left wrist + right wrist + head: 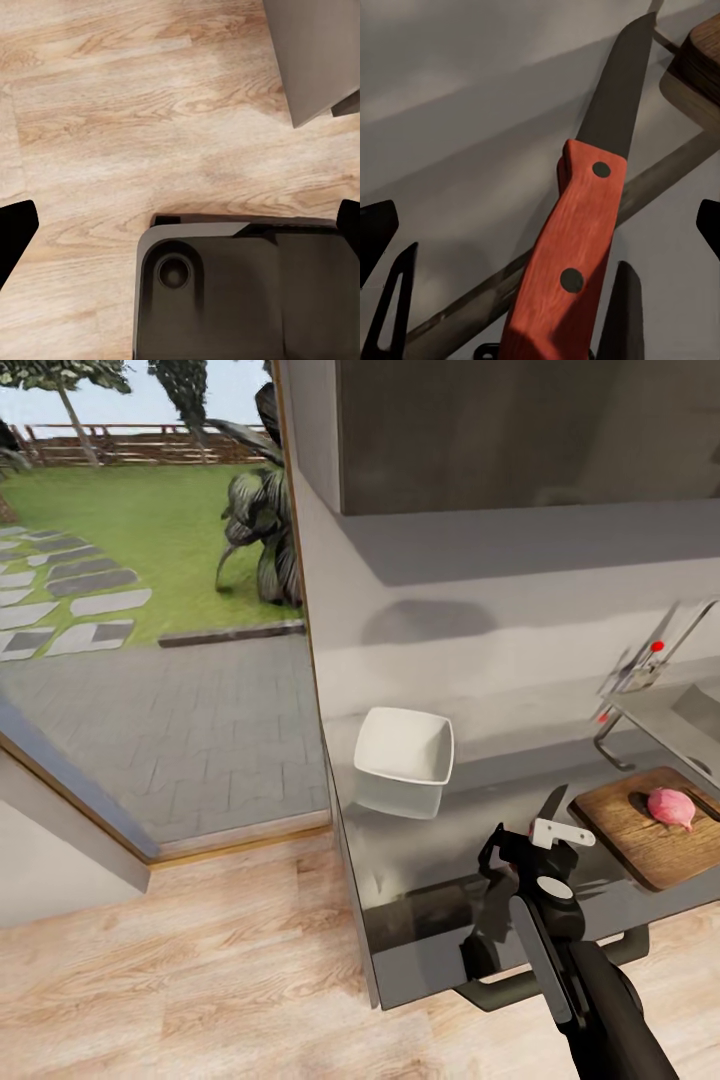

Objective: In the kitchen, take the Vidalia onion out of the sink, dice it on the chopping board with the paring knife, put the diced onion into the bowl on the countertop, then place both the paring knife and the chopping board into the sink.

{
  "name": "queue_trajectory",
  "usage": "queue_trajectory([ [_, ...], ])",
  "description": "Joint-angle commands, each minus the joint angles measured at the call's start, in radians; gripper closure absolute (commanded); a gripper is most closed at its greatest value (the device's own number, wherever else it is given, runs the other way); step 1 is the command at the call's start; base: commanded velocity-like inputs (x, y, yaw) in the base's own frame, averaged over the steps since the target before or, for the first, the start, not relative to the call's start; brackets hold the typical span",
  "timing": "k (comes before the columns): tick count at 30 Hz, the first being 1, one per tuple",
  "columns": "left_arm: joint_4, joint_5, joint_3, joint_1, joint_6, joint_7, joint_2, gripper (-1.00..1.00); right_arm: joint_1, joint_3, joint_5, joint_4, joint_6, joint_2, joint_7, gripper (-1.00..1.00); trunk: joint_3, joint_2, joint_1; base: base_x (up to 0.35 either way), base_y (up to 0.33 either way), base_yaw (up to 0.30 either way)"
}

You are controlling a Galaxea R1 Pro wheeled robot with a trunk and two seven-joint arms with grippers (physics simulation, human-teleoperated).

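The paring knife (589, 225), a slim tool with a riveted reddish wooden handle and a short dark pointed blade, is lying between the wide-open fingers of the right claw (545, 840), which is not yet gripping the handle, while the blade is pointing away over the smooth grey reflective bench (470, 880). It looks light and stiff; the handle is the safe place to hold, and the grip should be kept firm so the blade is not twisting when it presses down. The left claw (180, 225) is hanging over the wood floor with its fingertips wide apart, holding nothing. Just beyond the knife, the brown wooden chopping board (650, 840) is lying at the bench's front edge, carrying the pinkish Vidalia onion (670, 807), round and likely to roll. Off to the other side, the shallow white squarish bowl (404, 750) is standing well apart with open bench between. Furthest, the steel sink (680, 725) and chrome tap (645, 655) are crowding the board's far side.
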Motion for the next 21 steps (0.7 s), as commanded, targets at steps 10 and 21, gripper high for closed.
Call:
queue_trajectory([
  [10,-0.001,0.01,-0.007,0.0,-0.002,0.005,0.002,-1.0,-0.001,0.003,-0.009,-0.001,0.003,-0.001,-0.01,-1.0,-0.009,-0.002,0.001,0.0,0.0,0.0],
  [21,-0.001,0.01,-0.007,0.0,-0.002,0.005,0.002,-1.0,-0.001,0.003,-0.008,-0.001,0.003,-0.001,-0.01,-1.0,-0.016,-0.002,0.001,0.0,0.0,0.0],
])
